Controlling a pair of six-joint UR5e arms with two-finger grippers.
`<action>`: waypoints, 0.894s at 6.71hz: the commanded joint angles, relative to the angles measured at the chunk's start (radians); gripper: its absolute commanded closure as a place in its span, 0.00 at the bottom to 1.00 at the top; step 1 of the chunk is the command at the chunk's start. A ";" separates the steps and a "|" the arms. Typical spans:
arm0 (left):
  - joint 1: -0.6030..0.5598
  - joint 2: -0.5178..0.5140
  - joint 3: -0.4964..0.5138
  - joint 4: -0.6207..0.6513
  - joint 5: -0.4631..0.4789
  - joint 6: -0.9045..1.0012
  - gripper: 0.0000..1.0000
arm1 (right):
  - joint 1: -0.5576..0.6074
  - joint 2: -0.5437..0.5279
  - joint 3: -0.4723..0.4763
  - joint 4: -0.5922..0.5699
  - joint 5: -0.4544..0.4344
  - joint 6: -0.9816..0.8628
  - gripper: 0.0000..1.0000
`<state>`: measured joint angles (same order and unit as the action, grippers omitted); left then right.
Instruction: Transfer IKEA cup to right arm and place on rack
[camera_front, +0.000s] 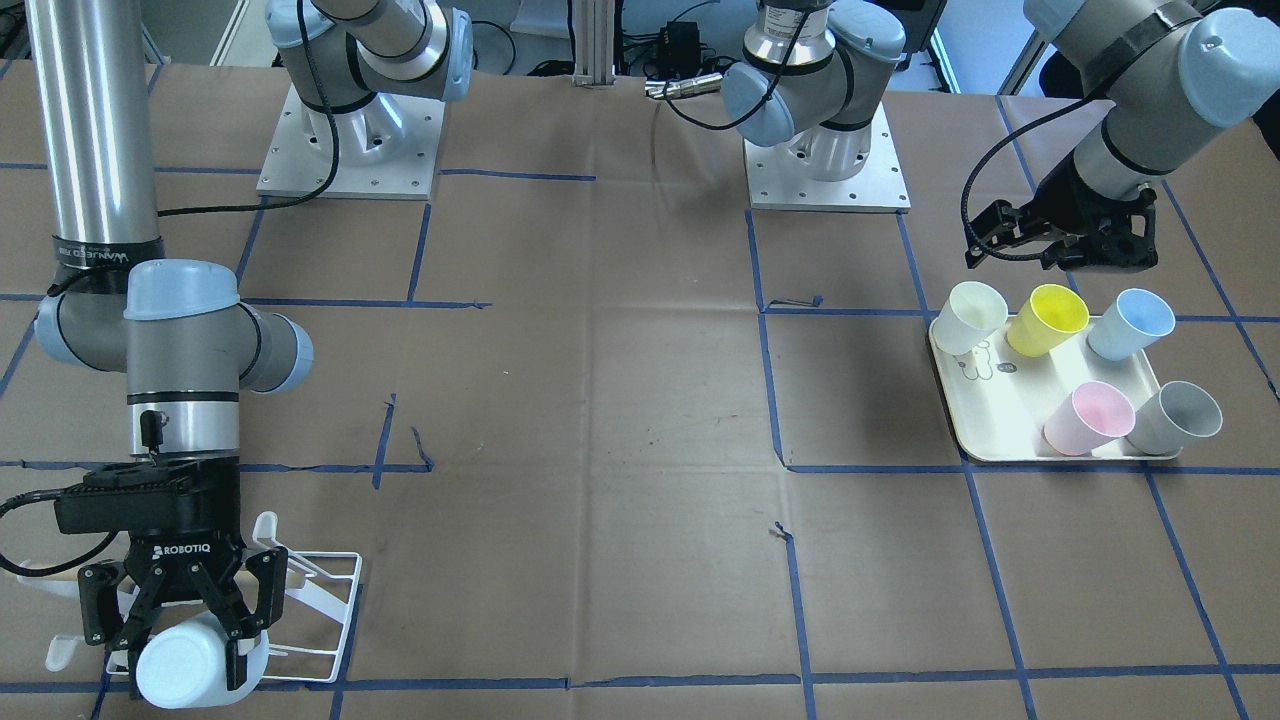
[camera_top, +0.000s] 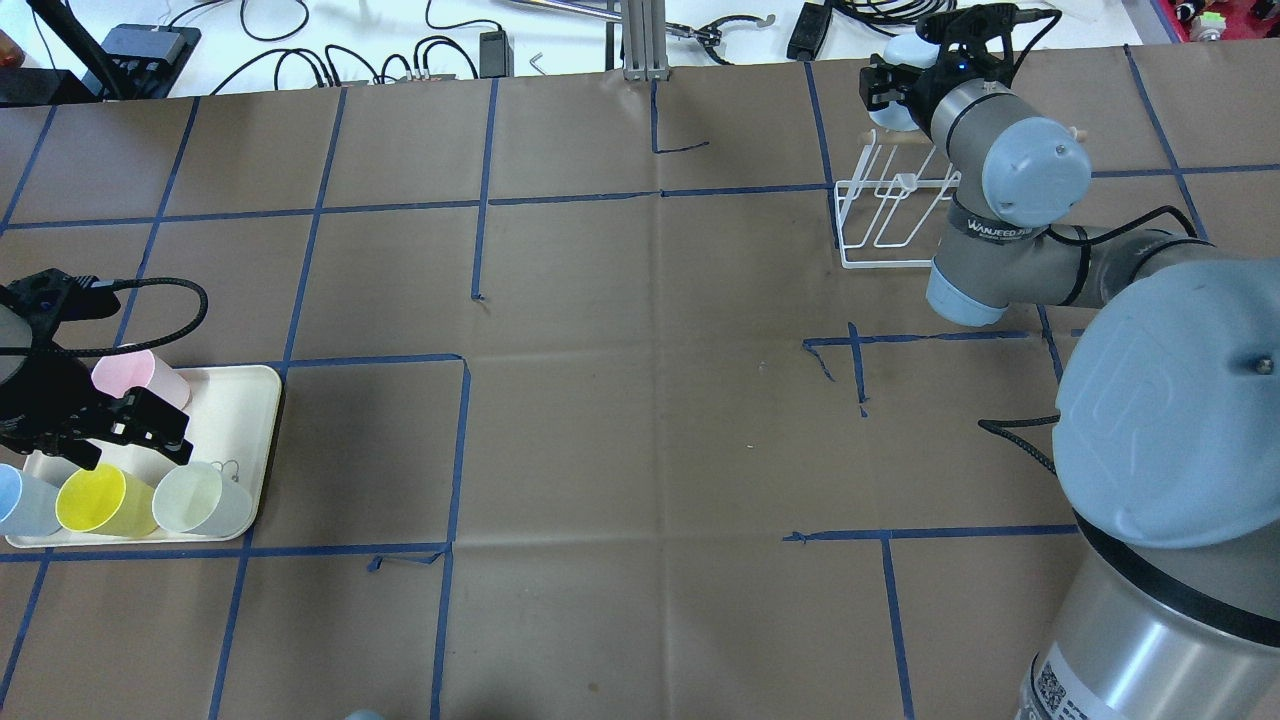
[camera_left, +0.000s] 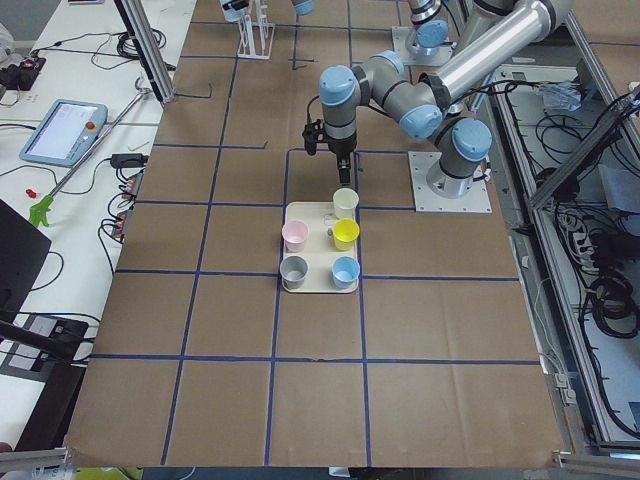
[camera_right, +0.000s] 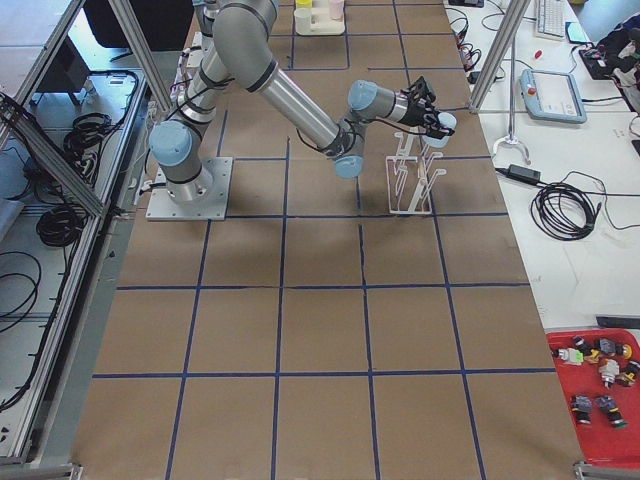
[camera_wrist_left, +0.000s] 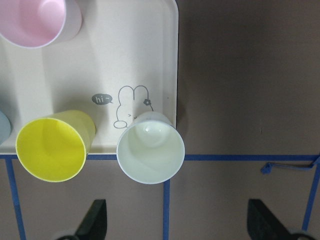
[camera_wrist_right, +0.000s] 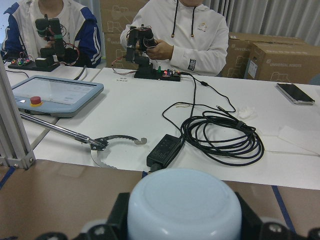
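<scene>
My right gripper (camera_front: 188, 650) is shut on a pale bluish-white cup (camera_front: 185, 668), held upside down over the near end of the white wire rack (camera_front: 322, 600). In the overhead view the right gripper (camera_top: 915, 85) holds the cup (camera_top: 897, 52) just past the rack's (camera_top: 890, 215) far end. The right wrist view shows the cup's base (camera_wrist_right: 185, 205) between the fingers. My left gripper (camera_front: 985, 238) is open and empty, hovering above the cream tray (camera_front: 1000, 435). Its fingertips (camera_wrist_left: 95, 220) show below a pale green-white cup (camera_wrist_left: 150, 147).
The tray (camera_top: 240, 410) holds a yellow cup (camera_front: 1047, 320), a blue cup (camera_front: 1130, 325), a pink cup (camera_front: 1090, 418), a grey cup (camera_front: 1175, 418) and a whitish cup (camera_front: 970, 317). Blue tape lines cross the brown table cover. Cables and operators are beyond the table's far edge.
</scene>
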<state>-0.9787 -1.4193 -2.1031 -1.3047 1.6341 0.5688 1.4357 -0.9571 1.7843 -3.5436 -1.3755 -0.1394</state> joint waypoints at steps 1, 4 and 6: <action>-0.001 -0.030 -0.116 0.164 -0.007 -0.016 0.01 | 0.000 -0.006 0.004 0.009 -0.005 0.007 0.00; -0.005 -0.074 -0.150 0.215 -0.020 -0.076 0.01 | 0.000 -0.031 0.004 0.011 -0.011 0.007 0.00; -0.008 -0.115 -0.152 0.258 -0.013 -0.075 0.01 | 0.011 -0.105 -0.002 0.034 -0.008 0.009 0.00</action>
<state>-0.9849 -1.5154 -2.2539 -1.0654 1.6181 0.4942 1.4389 -1.0158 1.7850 -3.5263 -1.3854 -0.1309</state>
